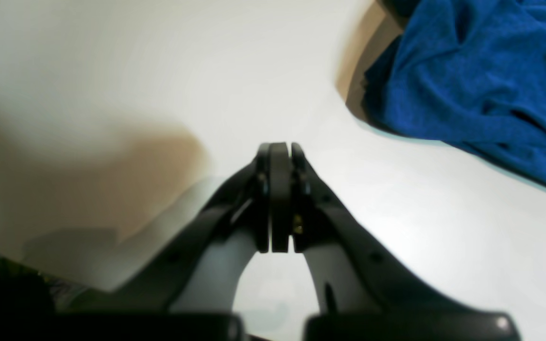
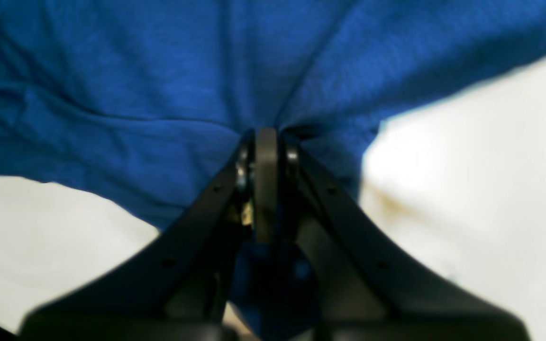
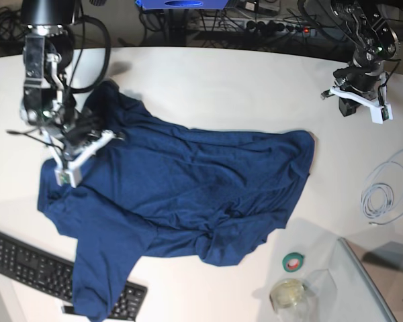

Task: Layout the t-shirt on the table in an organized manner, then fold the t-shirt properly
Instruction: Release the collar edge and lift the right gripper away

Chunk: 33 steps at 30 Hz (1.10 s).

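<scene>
The t-shirt (image 3: 181,188) lies spread across the middle of the worktop (image 3: 221,80); its lower left part overlaps the keyboard (image 3: 27,261); a tape roll (image 3: 294,261) and jar (image 3: 287,293) sit right of its hem; a coiled cable (image 3: 379,198) lies further right.

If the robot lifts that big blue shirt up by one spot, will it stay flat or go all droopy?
Probably droopy. The t-shirt already lies in soft wrinkles and bunches on the table, so it looks floppy. Where the right gripper pinches it, the cloth gathers into folds, so the rest would likely hang and drag. It seems light, and unlikely to roll.
</scene>
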Motion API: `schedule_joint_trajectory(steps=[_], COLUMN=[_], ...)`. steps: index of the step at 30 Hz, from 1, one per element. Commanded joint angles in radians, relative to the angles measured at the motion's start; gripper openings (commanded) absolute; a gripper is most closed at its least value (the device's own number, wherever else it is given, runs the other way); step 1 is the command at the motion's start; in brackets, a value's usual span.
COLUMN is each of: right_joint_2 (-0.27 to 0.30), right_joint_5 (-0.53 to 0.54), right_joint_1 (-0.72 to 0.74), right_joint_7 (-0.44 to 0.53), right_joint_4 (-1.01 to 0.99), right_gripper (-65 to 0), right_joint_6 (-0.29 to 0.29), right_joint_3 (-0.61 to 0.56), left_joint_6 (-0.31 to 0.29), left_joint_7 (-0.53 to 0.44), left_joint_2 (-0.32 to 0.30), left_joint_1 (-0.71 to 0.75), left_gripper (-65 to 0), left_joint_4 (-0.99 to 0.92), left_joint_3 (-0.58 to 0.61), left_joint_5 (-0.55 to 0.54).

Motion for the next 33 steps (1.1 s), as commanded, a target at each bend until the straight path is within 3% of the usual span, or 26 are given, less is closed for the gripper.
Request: schedule_joint_trajectory(steps=[1, 4, 8, 11, 13, 15, 18, 22, 27, 31, 33], right_joint_2=[0.002, 0.000, -0.004, -0.004, 0.000, 0.003, 0.010, 0.019, 0.068, 0.089, 0.091], right_joint_5=[0.006, 0.004, 0.009, 0.009, 0.010, 0.006, 0.006, 0.006, 0.007, 0.007, 0.007], right_joint_1=[0.055, 0.178, 0.364, 0.448, 0.439, 0.374, 0.258, 0.201, 0.196, 0.198, 0.198], right_joint_7=[0.007, -0.023, -0.036, -0.073, -0.090, -0.087, -0.085, -0.085, 0.011, 0.079, 0.109], right_joint_4=[-0.016, -0.153, -0.372, -0.435, -0.366, -0.249, -0.079, -0.107, -0.234, -0.311, -0.338], right_gripper=[-64.4, -64.1, -59.1, -39.5, -25.1, -18.8, -21.8, -22.4, -22.8, -23.6, -28.5], right_joint_6=[-0.006, -0.017, -0.103, -0.112, -0.112, -0.114, -0.114, -0.105, -0.022, -0.019, -0.016], right_joint_3=[-0.023, -0.074, -0.169, -0.278, -0.278, -0.222, -0.026, 0.152, 0.178, 0.178, 0.178], left_joint_6=[-0.004, -0.004, -0.004, -0.004, -0.004, -0.004, -0.004, -0.004, -0.004, -0.004, -0.004], left_joint_7=[-0.020, -0.020, -0.020, -0.020, -0.020, -0.020, -0.022, -0.022, -0.022, -0.022, -0.022], left_joint_2=[-0.008, -0.010, -0.011, -0.011, -0.011, -0.013, -0.027, -0.031, -0.031, -0.031, -0.031], left_joint_1=[0.001, 0.001, 0.015, 0.016, 0.016, 0.016, 0.029, 0.035, 0.018, 0.018, 0.021], left_gripper=[-65.0, -65.0, -65.0, -65.0, -65.0, -65.0, -65.0, -65.0, -65.0, -65.0, -65.0], left_joint_4=[0.018, 0.018, 0.020, 0.018, 0.018, 0.018, 0.020, 0.026, 0.026, 0.026, 0.024], left_joint_3=[-0.004, -0.004, -0.004, -0.004, -0.004, -0.006, -0.006, 0.002, 0.025, 0.037, 0.036], left_joint_5=[-0.011, -0.011, -0.011, -0.011, -0.011, -0.011, -0.011, -0.011, -0.013, -0.011, -0.011])
